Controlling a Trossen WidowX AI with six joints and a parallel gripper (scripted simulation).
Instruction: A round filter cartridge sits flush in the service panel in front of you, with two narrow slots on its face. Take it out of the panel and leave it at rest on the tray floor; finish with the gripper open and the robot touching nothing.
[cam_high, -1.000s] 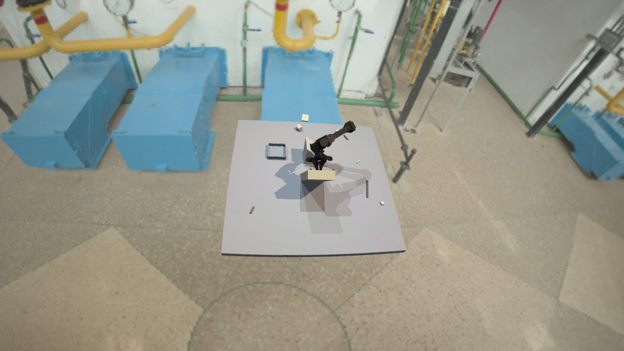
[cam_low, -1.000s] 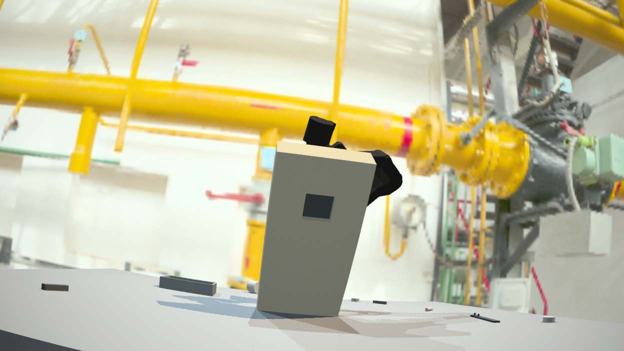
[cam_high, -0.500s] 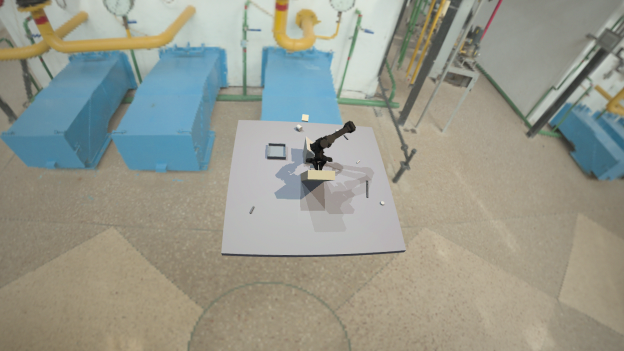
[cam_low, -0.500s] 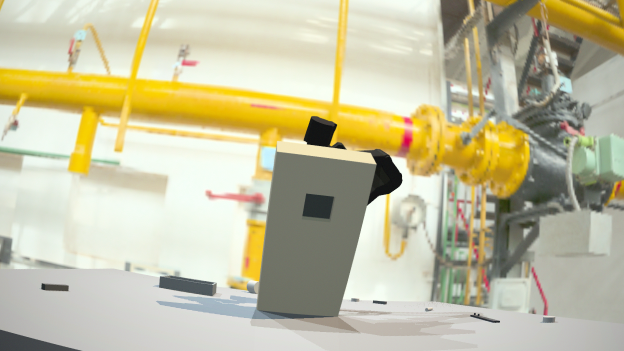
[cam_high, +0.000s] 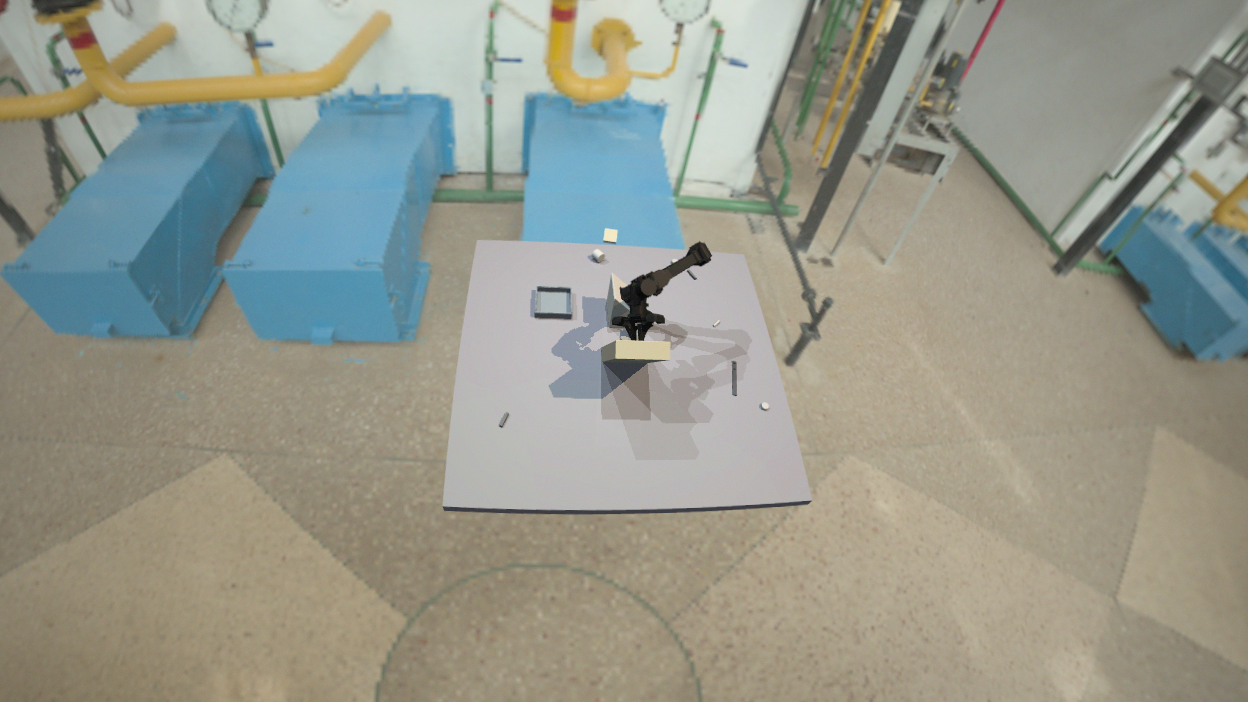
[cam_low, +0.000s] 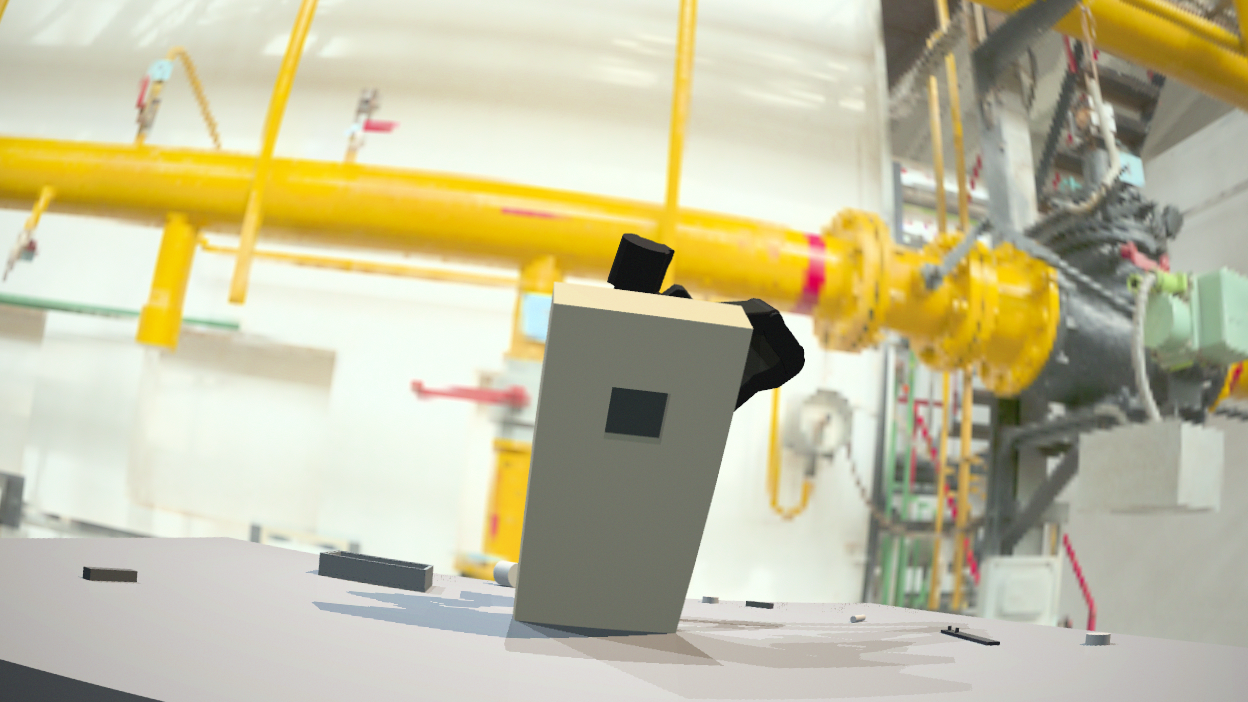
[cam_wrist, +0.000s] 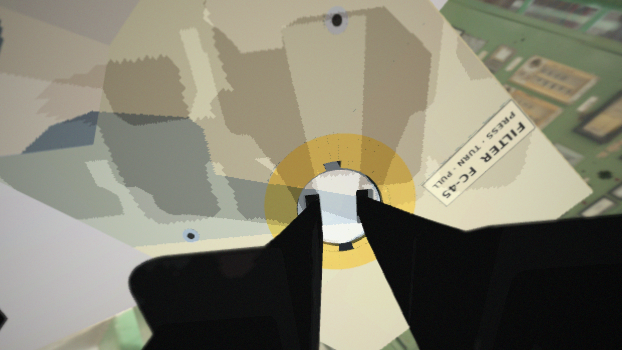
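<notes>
In the wrist view the gripper (cam_wrist: 334, 200) sits at the centre of the frame, its two black fingers reaching up from the lower edge with the tips side by side over the face of the filter cartridge (cam_wrist: 339, 207). The jaws stand partly closed and steady, not clamped around anything — nothing is squeezed between them. The cartridge, a pale round disc, is seated in the service panel (cam_wrist: 320, 85), ringed by a yellow collar (cam_wrist: 395, 175) with small dark notches at its top and bottom. To the right of the collar a white label (cam_wrist: 480, 152) reads "FILTER FC-45, PRESS · TURN · PULL". In the top view the arm (cam_high: 663, 277) leans down from the upper right of the grey table (cam_high: 558, 454) onto the panel's block — the tray (cam_high: 552, 302), a small dark-rimmed square, lies well apart, left of centre. The exterior view shows the block's grey back (cam_low: 628, 488).
</notes>
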